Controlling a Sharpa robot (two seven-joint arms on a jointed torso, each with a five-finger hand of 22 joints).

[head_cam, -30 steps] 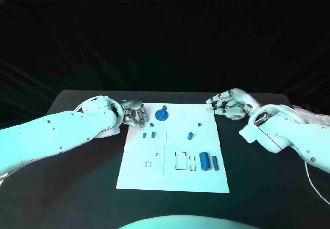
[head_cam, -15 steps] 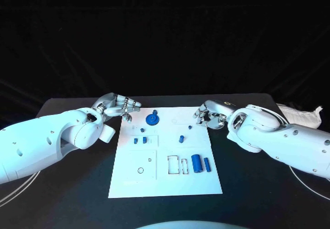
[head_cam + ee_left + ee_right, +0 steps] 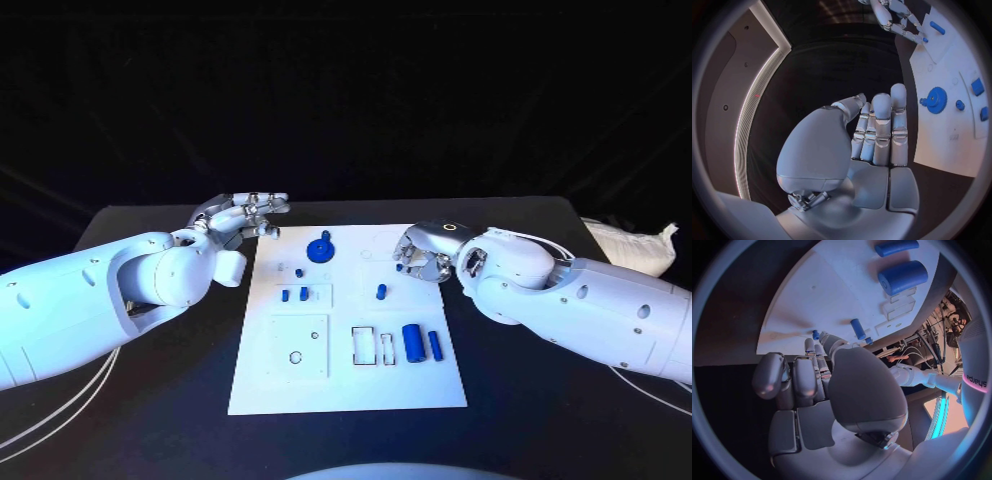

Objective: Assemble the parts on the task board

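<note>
The right hand hung over the task board's right edge, in the upper middle of the head view, fingers curled inward. The right wrist view showed nothing clearly between them, though the fingertips were partly hidden, so I cannot rule out a small part there. The left hand hovered over the black counter just off the board's upper left corner, fingers straight and pressed side by side, holding nothing.

The likeliest trouble from here was a curled right hand coming down among small loose parts: its knuckles could brush the small blue peg just below and left of it and roll it off its spot. A part-open hand would also have to close for any grasp, and doing that low over the board could scatter pieces.

The blue gear stood at the board's top centre, between the two hands and touching neither. The large blue cylinder and the slim blue rod lay side by side lower on the board's right half, well below the right hand.
</note>
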